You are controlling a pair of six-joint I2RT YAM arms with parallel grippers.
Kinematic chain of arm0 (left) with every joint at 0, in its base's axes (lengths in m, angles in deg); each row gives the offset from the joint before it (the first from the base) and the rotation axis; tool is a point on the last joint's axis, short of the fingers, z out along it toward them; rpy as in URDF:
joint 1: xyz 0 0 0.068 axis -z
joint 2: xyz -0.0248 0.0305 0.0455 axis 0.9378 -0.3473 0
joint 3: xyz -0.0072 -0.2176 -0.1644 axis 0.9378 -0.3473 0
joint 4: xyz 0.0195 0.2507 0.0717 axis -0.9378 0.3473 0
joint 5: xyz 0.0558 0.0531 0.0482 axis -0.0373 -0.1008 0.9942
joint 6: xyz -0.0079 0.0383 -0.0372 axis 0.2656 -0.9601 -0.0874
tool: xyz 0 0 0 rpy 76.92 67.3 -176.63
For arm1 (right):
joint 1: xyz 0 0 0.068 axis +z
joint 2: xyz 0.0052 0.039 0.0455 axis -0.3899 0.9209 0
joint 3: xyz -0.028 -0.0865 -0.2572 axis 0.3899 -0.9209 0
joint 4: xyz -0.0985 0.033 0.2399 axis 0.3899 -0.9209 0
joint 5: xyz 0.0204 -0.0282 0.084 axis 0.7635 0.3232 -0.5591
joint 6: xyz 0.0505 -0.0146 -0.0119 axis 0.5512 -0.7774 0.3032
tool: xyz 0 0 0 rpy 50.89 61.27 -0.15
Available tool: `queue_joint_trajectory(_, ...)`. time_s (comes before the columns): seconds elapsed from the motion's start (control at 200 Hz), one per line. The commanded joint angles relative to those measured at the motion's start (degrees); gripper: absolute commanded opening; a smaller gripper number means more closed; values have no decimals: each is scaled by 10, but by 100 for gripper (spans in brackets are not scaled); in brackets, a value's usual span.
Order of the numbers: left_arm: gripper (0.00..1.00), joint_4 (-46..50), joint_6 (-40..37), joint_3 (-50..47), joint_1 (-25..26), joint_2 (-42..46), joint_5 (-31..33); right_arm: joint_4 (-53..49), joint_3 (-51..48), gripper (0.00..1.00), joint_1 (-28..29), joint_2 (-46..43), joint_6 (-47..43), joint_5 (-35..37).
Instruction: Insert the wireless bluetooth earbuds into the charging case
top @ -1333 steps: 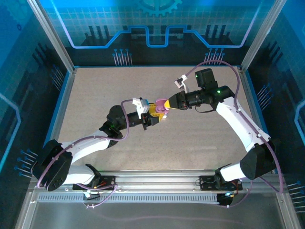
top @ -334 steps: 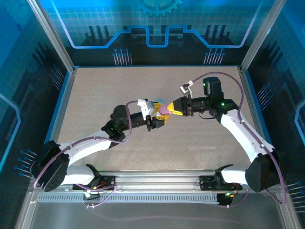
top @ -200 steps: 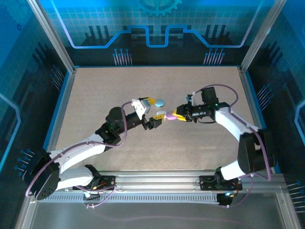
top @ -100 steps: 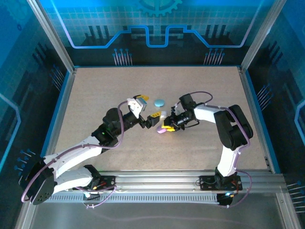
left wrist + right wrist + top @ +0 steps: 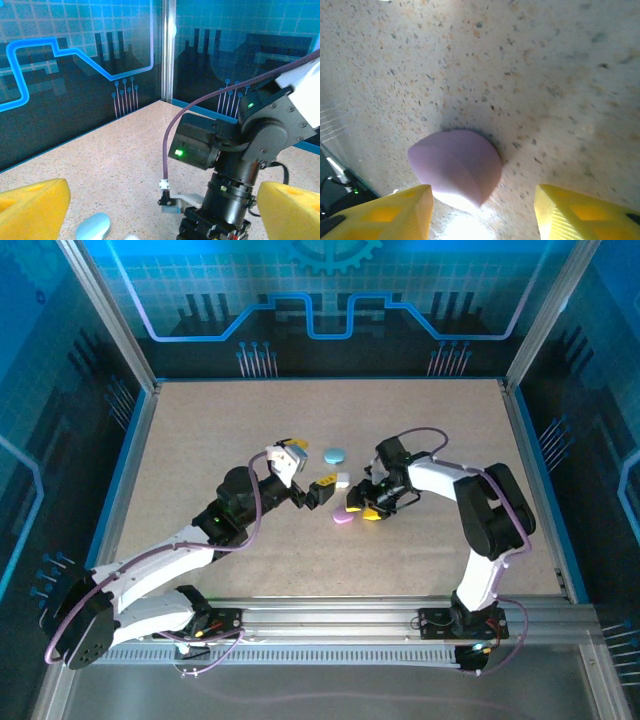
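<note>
A closed purple pebble-shaped charging case (image 5: 457, 167) lies on the speckled table (image 5: 560, 60), loose just ahead of my right gripper (image 5: 482, 210). That gripper is open, its yellow fingers (image 5: 385, 215) standing apart on either side. From above, the purple case (image 5: 345, 515) sits left of the right gripper (image 5: 368, 502). My left gripper (image 5: 308, 465) is open and holds nothing; through its yellow fingers (image 5: 30, 210) I see the right arm's wrist (image 5: 235, 165). A small white bud-like piece (image 5: 343, 479) rests between the two grippers; whether it is one of the earbuds I cannot tell.
A pale blue oval case (image 5: 334, 455) lies on the table just behind the left gripper, also low in the left wrist view as a pale blue oval (image 5: 93, 226). Blue walls and metal posts (image 5: 140, 370) ring the table.
The right arm came down to the table, opened its jaws and let go of the purple case, which now lies on the surface. The left gripper opened wider and drew back slightly.
</note>
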Motion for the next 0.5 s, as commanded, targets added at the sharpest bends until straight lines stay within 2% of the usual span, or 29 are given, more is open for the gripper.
queue_joint_trajectory(0.0,97,-1,-6,-14,-6,16,32,-66,29,59,-7,-67,-21,69)
queue_joint_trajectory(0.075,98,14,-3,-18,-16,18,69,-104,49,60,-7,-123,-26,158)
queue_joint_trajectory(0.175,99,33,16,-36,-47,24,130,-112,50,62,-8,-220,-41,354)
queue_joint_trajectory(0.26,99,54,48,-53,-99,24,169,-44,3,68,-8,-295,-101,520)
queue_joint_trajectory(0.325,99,84,75,-59,-147,24,187,53,-64,79,-18,-332,-152,624)
queue_joint_trajectory(0.39,99,93,88,-69,-191,19,199,166,-149,79,-38,-345,-203,686)
queue_joint_trajectory(0.42,99,94,84,-74,-205,19,204,204,-169,83,-50,-347,-222,698)
queue_joint_trajectory(0.495,99,99,68,-81,-232,9,238,274,-213,85,-95,-334,-260,646)
